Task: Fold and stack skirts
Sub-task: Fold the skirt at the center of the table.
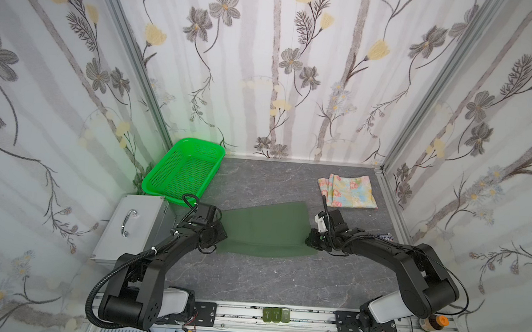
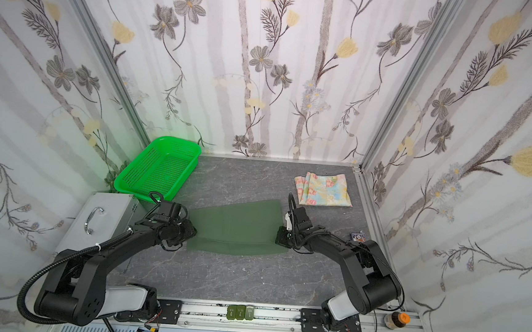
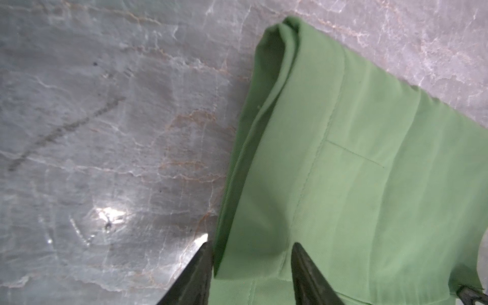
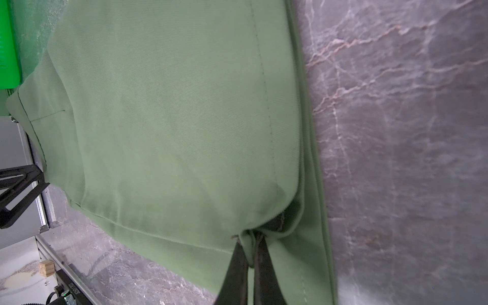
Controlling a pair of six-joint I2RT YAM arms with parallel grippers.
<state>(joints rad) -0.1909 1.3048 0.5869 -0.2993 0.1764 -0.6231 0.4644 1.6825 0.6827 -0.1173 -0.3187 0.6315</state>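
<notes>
right hand [image 4: 248, 237] clenched on edge of plain dark green cloth skirt [image 1: 266, 231]; left hand [image 3: 250, 239] half open, straddling its opposite folded edge; skirt lies on grey marbled surface [image 1: 250, 278] between hands

Green mesh basket [image 1: 183, 171] at far corner, just behind silver handled case [image 1: 140, 228]; orange-lidded jar [image 1: 435, 323] on front rail.

I see the plain dark green skirt [image 1: 266, 231] mid-frame in both top views, on a grey marbled table [image 1: 250, 278] veined white and rust. Right of centre, the pale yellow-blue skirt [image 1: 347, 191] shows pink flowers. The mesh basket [image 1: 182, 170], left of centre, is bright green. The walls [image 1: 254, 44] are white with grey and yellow blossoms.
</notes>
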